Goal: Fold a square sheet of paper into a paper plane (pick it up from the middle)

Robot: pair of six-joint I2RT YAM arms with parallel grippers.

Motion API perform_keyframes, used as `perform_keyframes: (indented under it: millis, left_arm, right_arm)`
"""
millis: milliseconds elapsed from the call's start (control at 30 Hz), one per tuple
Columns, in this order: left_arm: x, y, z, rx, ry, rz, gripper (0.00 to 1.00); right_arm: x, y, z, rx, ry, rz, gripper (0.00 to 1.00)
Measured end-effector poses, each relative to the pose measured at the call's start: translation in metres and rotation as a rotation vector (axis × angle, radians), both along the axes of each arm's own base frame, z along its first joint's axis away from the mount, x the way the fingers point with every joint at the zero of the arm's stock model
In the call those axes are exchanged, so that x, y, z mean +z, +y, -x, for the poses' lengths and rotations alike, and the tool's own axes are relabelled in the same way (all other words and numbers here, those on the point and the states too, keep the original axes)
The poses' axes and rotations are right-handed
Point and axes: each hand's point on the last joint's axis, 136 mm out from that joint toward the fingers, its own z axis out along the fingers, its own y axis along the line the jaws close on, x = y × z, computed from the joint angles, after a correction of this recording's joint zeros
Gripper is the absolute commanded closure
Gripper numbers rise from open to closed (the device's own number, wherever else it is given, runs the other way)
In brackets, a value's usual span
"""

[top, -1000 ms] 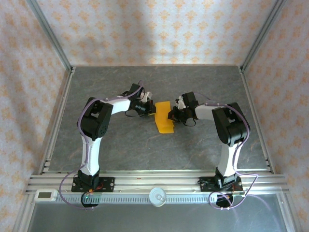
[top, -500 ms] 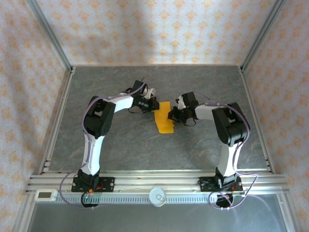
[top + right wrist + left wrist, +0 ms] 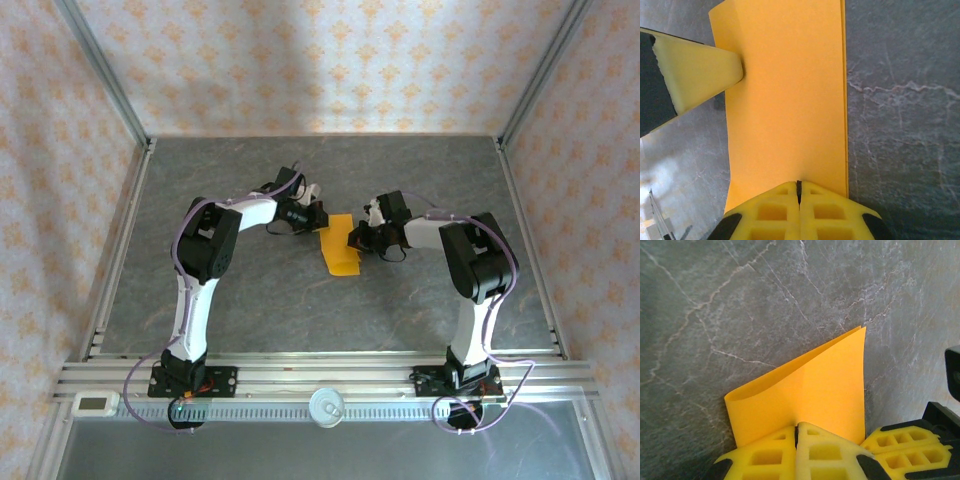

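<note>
**Q:** Gripper states first: how is the left gripper [image 3: 796, 426] seen?

**R:** It is seen closed. Its two yellow fingers are pressed together with no gap, and their tips are set on one edge of the square sheet of paper [image 3: 815, 385].

**Q:** And the right gripper [image 3: 798, 182]?

**R:** It is likewise closed, finger against finger. Its tips are laid on the opposite edge of the sheet.

**Q:** Where is the sheet found?

**R:** It is laid on the grey marbled table [image 3: 300, 300], near the middle, between the two grippers. It is seen folded in half. A rounded fold is shown along one side, and the upper layer is raised a little off the lower one there.
</note>
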Motion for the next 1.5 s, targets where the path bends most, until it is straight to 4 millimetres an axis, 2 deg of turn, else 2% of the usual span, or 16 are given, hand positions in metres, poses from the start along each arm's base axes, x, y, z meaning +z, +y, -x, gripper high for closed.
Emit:
perform_keyframes:
  millis: [100,367,700,800,900,1000,1100,1233,1500]
  left_arm:
    - [0.001,0.005,-0.007,0.043,0.005,0.003,1.0]
    - [0.003,0.039,-0.041,0.201,-0.025,-0.011,1.0]
    - [0.003,0.041,-0.045,0.223,-0.026,-0.02,1.0]
    - [0.009,0.041,-0.033,0.218,-0.029,-0.019,1.0]
    - [0.025,0.036,-0.01,0.189,-0.034,-0.004,1.0]
    - [0.046,0.013,0.017,0.12,-0.06,0.045,1.0]
    - [0.056,-0.012,0.045,0.049,-0.061,0.091,1.0]
    - [0.049,-0.034,0.071,-0.019,-0.024,0.114,1.0]
    - [0.02,-0.032,0.077,-0.019,0.04,0.097,1.0]
  right_arm:
    - [-0.001,0.0,0.001,0.0,0.0,0.0,1.0]
    - [-0.001,0.0,0.001,0.0,-0.007,-0.003,1.0]
    - [0.0,0.0,0.001,-0.011,-0.013,-0.012,1.0]
    - [0.001,0.0,0.0,-0.023,-0.018,-0.02,1.0]
    - [0.001,-0.001,-0.001,-0.035,-0.018,-0.022,1.0]
    - [0.002,-0.001,-0.001,-0.041,-0.013,-0.024,1.0]
    - [0.002,-0.001,-0.001,-0.044,-0.011,-0.024,1.0]
    - [0.001,-0.001,-0.001,-0.048,-0.009,-0.022,1.0]
    - [0.001,-0.001,-0.001,-0.048,-0.009,-0.022,1.0]
